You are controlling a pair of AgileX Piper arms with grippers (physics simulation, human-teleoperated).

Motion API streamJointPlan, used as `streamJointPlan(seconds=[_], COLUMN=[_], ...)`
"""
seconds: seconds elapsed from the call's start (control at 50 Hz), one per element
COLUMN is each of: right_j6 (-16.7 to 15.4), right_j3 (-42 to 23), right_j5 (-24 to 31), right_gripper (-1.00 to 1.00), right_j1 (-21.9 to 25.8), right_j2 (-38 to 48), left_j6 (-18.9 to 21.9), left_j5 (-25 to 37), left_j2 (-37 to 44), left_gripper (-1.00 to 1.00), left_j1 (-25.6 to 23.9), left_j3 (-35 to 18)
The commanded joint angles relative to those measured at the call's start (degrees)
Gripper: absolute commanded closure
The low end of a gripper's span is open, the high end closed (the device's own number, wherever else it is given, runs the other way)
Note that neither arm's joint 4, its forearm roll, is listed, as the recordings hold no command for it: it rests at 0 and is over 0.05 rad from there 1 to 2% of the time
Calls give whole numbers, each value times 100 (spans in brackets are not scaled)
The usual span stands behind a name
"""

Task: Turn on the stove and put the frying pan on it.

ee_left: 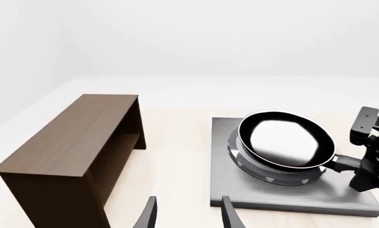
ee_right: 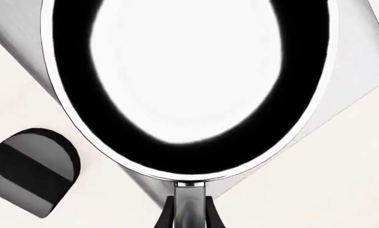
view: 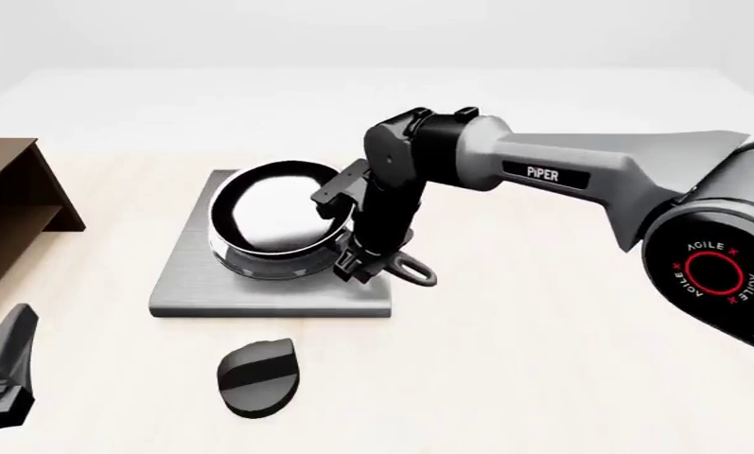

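The frying pan [view: 270, 210], round and black with a glossy inside, is over the silver burner rings of the grey stove [view: 194, 288]; I cannot tell whether it rests on them or hovers just above. My right gripper [view: 361, 260] is shut on the frying pan's handle [ee_right: 190, 202], whose loop end [view: 414, 275] sticks out past the slab's right edge. The black oval knob [view: 256, 378] lies on the table in front of the stove. My left gripper [ee_left: 188, 216] stands open and holds nothing, well back from the stove at the near left.
A brown wooden shelf [ee_left: 75, 137] stands left of the stove [ee_left: 291, 202], with a strip of bare table between them. The right arm [view: 566, 170] reaches in from the right above the table.
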Motion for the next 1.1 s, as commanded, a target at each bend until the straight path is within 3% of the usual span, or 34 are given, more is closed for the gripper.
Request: streamJointPlan(seconds=[0.02,0.38,0.4,0.58,0.7,0.74,0.78,1.1], right_j6=[129,115,137,334,197,310,129,-78], right_j3=[-143,-71,-83,-209,-344,-344,-336,-28], right_j5=[-124,-175,-170,0,196,216,264,565], right_gripper=[100,100,-100,-100,-100,-100,-100,-100], right_j1=[-67,-206,-195,19,-57,62,-28,123], right_j2=[163,199,185,-34,-235,-320,-404,-1314], left_j6=[-19,-39,-38,-47,-38,-38,-38,-33], left_j5=[-15,-23,-22,-21,-20,-19,-18,-17], left_j2=[0,0,0,0,0,0,0,0], left_gripper=[-100,-100,-100,-100,-100,-100,-100,-100], left_j1=[21,37,38,42,42,39,38,34], left_j3=[0,-1,-1,-1,-1,-1,-1,-1])
